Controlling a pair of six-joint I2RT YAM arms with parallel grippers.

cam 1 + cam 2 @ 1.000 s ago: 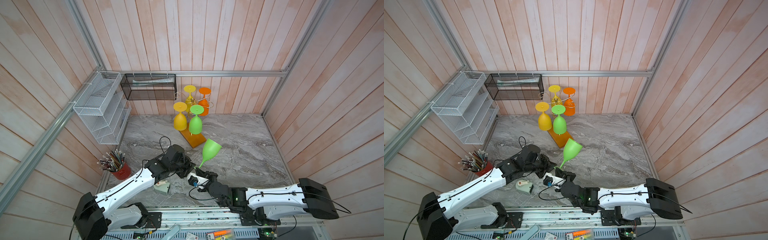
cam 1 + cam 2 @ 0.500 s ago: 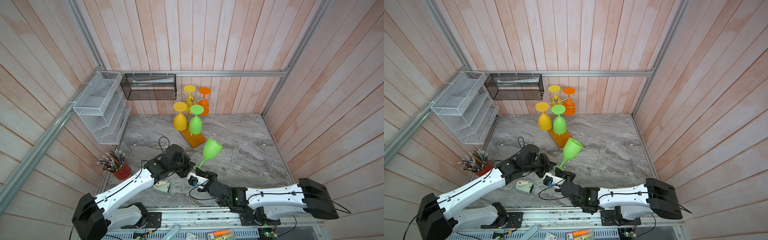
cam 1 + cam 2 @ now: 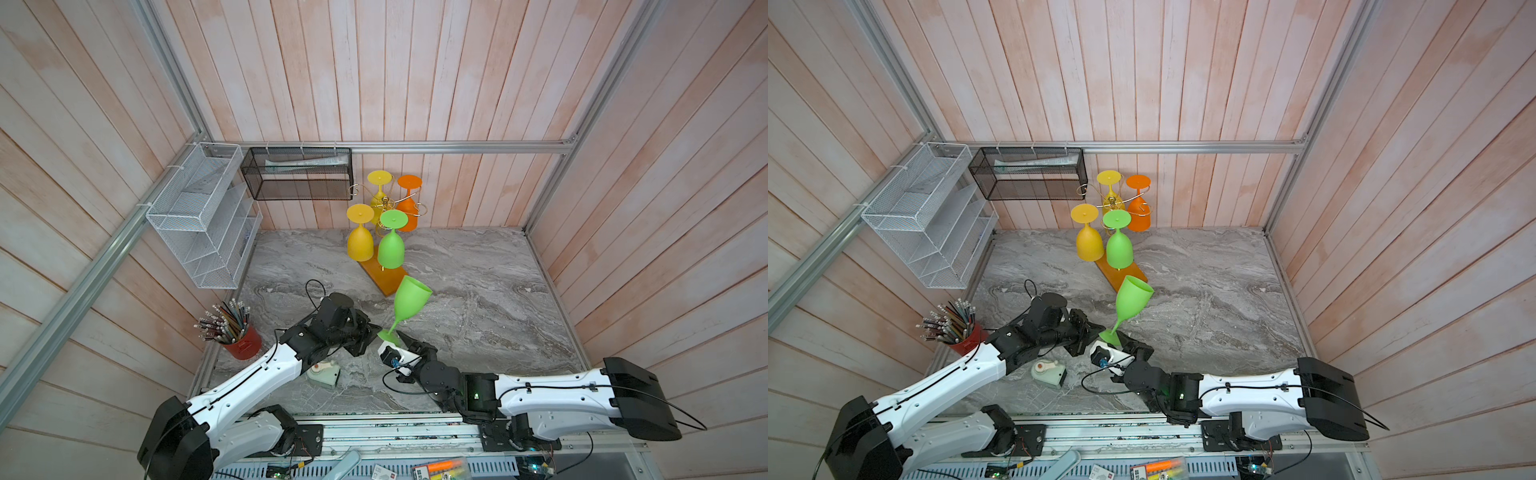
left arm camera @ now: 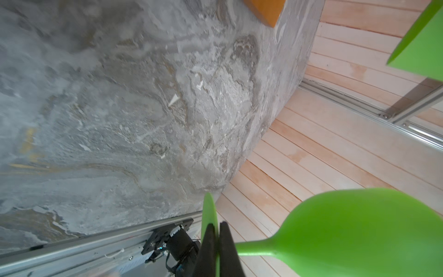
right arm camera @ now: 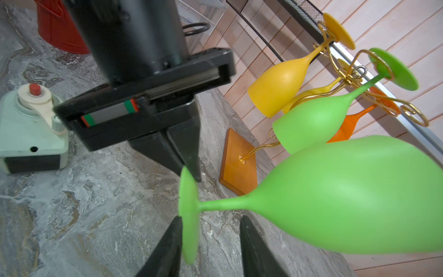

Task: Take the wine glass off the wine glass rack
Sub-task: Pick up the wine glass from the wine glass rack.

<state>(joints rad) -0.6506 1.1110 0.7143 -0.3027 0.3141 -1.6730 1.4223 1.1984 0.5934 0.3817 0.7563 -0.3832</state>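
Observation:
A green wine glass point(image 3: 409, 299) point(image 3: 1131, 297) hangs tilted over the marble floor, bowl up and away from the arms. My left gripper point(image 3: 376, 332) point(image 4: 218, 225) is shut on the rim of its flat foot. My right gripper point(image 5: 211, 218) point(image 3: 402, 338) is open, its fingers straddling the same foot, which lies close against one finger. The wine glass rack point(image 3: 386, 203) point(image 5: 347, 79), gold wire on an orange-brown base point(image 3: 384, 276), stands at the back. Several yellow, green and orange glasses hang on it upside down.
A red cup of pencils point(image 3: 243, 345) stands near the left wall. A mint-green device point(image 3: 324, 374) lies under my left arm. A white wire shelf point(image 3: 203, 216) and a black mesh basket point(image 3: 299, 174) hang on the walls.
My right gripper's jaws have opened off the glass's foot. The left gripper has tightened on the foot, and the bowl has swung slightly to the left.

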